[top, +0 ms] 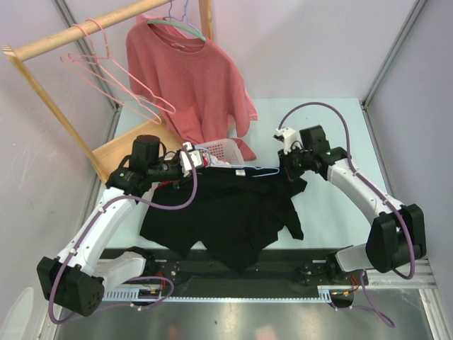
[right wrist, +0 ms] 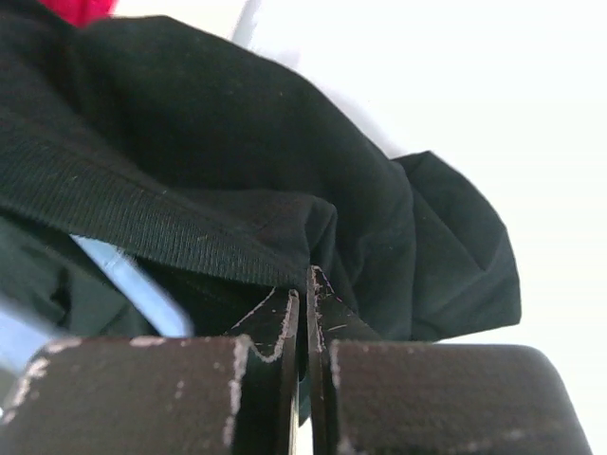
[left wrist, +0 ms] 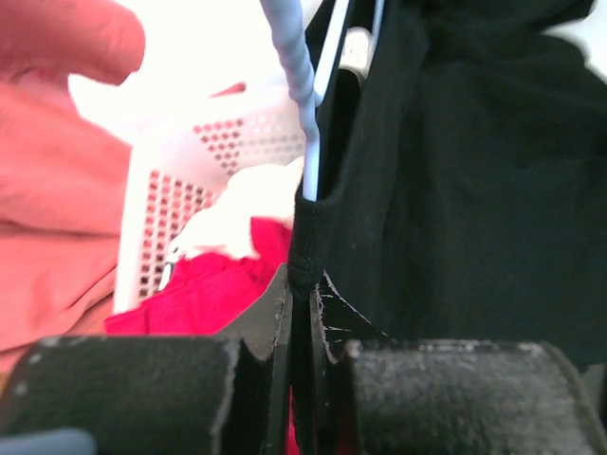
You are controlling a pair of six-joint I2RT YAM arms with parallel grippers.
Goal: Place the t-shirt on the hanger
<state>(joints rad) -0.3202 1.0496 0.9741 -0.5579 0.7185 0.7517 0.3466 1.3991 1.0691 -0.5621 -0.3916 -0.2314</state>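
The black t-shirt (top: pixel 226 212) hangs spread between my two grippers above the table's near half. The light blue hanger (top: pixel 256 170) runs along its top edge, partly inside the cloth. My left gripper (top: pixel 192 161) is shut on the t-shirt's collar (left wrist: pixel 305 256), with the hanger's twisted wire (left wrist: pixel 294 66) rising just above the pinched fold. My right gripper (top: pixel 287 168) is shut at the t-shirt's right shoulder. In the right wrist view its tips (right wrist: pixel 305 280) pinch the black cloth (right wrist: pixel 190 142) just under a ribbed edge, and a stretch of hanger wire (right wrist: pixel 123 275) shows to their left.
A salmon-pink shirt (top: pixel 191 78) hangs on a green hanger from the wooden rack (top: pixel 71 35) at the back left, beside pink wire hangers (top: pixel 113 71). A white perforated basket (top: pixel 216 150) with a magenta garment (left wrist: pixel 218 284) stands just behind the t-shirt.
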